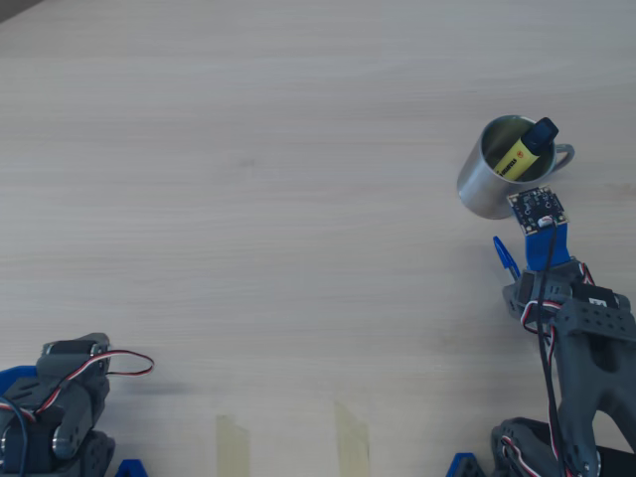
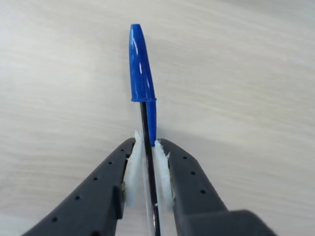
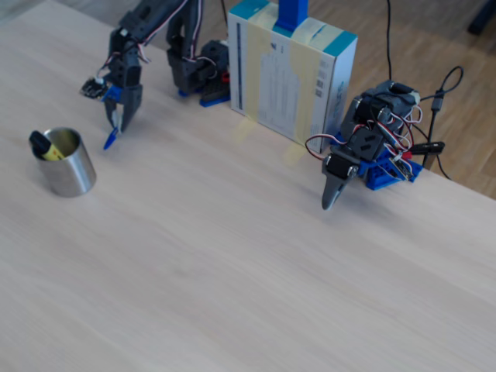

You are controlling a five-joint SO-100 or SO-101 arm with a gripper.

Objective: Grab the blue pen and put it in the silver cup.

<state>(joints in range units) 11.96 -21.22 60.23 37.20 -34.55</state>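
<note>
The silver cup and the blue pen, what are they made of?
The silver cup looks like brushed metal, probably steel: dull grey shine with soft reflections. The blue pen looks like plastic: a glossy blue cap with bright highlights and a see-through barrel.

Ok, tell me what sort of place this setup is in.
Probably a hobby or lab workbench: a pale wooden table carrying two small servo arms with loose wiring, one holding a blue pen, the other parked beside a cardboard box.
</note>
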